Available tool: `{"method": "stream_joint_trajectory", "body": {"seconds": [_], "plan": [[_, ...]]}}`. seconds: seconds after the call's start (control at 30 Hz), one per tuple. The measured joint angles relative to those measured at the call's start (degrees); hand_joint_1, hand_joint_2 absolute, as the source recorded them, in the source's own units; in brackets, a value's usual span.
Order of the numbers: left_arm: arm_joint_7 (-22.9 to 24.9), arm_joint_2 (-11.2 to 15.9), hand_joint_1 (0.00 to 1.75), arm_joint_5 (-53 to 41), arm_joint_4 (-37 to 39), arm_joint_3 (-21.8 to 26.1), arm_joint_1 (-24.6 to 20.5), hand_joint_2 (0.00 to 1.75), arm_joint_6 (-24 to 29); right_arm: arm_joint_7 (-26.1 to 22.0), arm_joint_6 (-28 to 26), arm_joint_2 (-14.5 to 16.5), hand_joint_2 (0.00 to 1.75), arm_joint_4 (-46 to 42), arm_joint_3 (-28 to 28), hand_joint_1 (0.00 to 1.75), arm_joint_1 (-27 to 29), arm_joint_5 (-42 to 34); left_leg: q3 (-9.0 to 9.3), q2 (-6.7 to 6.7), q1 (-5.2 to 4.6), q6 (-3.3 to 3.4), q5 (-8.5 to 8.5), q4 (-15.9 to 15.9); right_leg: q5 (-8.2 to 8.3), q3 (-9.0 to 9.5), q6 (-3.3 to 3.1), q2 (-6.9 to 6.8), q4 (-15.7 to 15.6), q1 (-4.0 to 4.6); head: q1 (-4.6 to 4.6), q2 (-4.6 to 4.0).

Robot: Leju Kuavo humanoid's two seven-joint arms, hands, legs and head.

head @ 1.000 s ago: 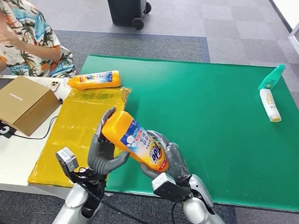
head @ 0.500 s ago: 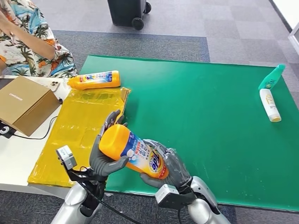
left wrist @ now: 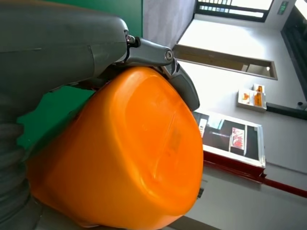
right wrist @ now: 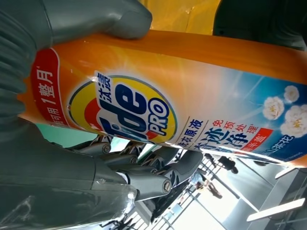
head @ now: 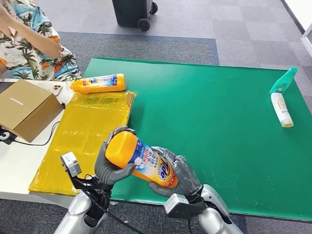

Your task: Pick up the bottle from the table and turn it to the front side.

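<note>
- Orange plastic bottle is up off the bench, low centre of the head frame, slung between both robot hands, label face up toward the camera.
- Its long axis runs from upper left down to lower right: the blunt base points left, the labelled end sits right.
- Left robot hand cups the base, fingers curled over the rim; right robot hand grips the labelled section, thumb pressed on top.
- Both hands touch the bottle, so neither is nearer; my read is that any further turn is a roll about that slanted axis, shared between the 2 grips.
- Green mat covers the bench right of centre, a yellow sheet lies at left.
- Upper left: a second orange bottle lying flat, a cardboard box, a person in a patterned shirt.
- Far right: 2 small bottles, well apart from the hands.
</note>
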Motion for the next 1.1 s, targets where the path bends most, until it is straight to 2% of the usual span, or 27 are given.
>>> {"method": "stream_joint_trajectory", "body": {"seconds": [0.07, 0.1, 0.2, 0.23, 0.5, 0.7, 0.83, 0.97, 1.1], "plan": [[0.0, 0.0, 1.75, 0.1, 0.0, 0.0, 0.0, 1.75, -0.1, 0.0, 0.0, 0.0, 1.75, 0.0, 0.1, 1.75, 0.0, 0.0, 0.00, 0.00, 0.00, 0.00, 0.00, 0.0, 0.00, 0.00, 0.00, 0.00, 0.0, 0.00, 0.00, -0.01], [0.0, 0.0, 1.75, 0.1, 0.0, 0.0, -0.1, 1.75, -0.1, 0.0, 0.0, 0.0, 1.75, 0.0, 0.2, 1.40, 0.0, 0.0, 0.00, 0.00, 0.00, 0.00, 0.00, 0.0, 0.00, 0.00, 0.00, 0.00, 0.0, 0.00, 0.00, -0.01], [0.0, 0.0, 1.75, 0.2, 0.0, 0.0, -0.2, 1.75, -0.1, -0.1, 0.0, -0.1, 1.75, 0.0, 0.5, 0.09, 0.1, 0.1, 0.00, 0.00, 0.00, 0.00, 0.00, 0.0, 0.00, 0.00, 0.00, 0.00, 0.0, 0.00, 0.00, 0.00], [0.0, 0.0, 1.75, 0.1, 0.0, 0.0, -0.4, 1.75, -0.1, -0.1, 0.0, -0.1, 1.75, 0.0, 0.6, 0.00, 0.1, 0.3, -0.01, 0.00, 0.00, 0.00, 0.00, 0.0, 0.00, 0.01, 0.00, 0.00, 0.0, 0.00, 0.00, 0.00], [-1.6, 0.6, 1.75, -4.3, -2.5, 0.7, -2.2, 1.75, 3.9, 0.7, -1.5, 0.0, 1.75, -0.7, 1.1, 0.00, 0.3, 0.9, -0.02, 0.00, 0.00, 0.00, 0.01, 0.0, 0.01, -0.01, -0.01, 0.00, 0.0, 0.00, -0.01, -0.01], [-3.2, 1.5, 1.75, -10.4, -7.7, 3.5, -5.3, 1.75, 11.1, 0.9, -2.8, 0.6, 1.75, -1.8, 1.3, 0.00, 1.3, 0.9, -0.02, 0.00, 0.03, -0.02, 0.03, 0.0, 0.02, 0.00, -0.02, 0.00, 0.0, 0.03, -0.02, 0.01], [-3.9, 2.7, 1.75, -20.0, -11.3, 5.0, -7.8, 1.75, 18.8, 1.2, -3.4, 1.0, 1.75, -2.2, 1.3, 0.00, 2.3, 1.0, -0.03, 0.00, 0.03, -0.02, 0.03, 0.0, 0.02, 0.00, -0.02, 0.00, 0.0, 0.03, 0.00, 0.00], [-1.4, 4.7, 1.75, -29.7, -14.1, 6.1, -10.5, 1.75, 23.9, 1.5, -3.8, 1.5, 1.75, -2.7, 1.3, 0.00, 2.7, 1.0, -0.03, 0.00, 0.03, -0.01, 0.03, 0.0, 0.02, 0.01, -0.02, -0.01, 0.0, 0.03, -0.01, -0.01], [3.5, 6.8, 1.75, -37.5, -14.7, 6.1, -12.3, 1.75, 23.7, 1.7, -4.1, 1.8, 1.75, -3.1, 1.0, 0.00, 3.4, 1.2, -0.02, 0.00, 0.03, -0.01, 0.04, 0.0, 0.02, 0.01, -0.02, -0.01, 0.0, 0.03, 0.00, -0.01]]}}
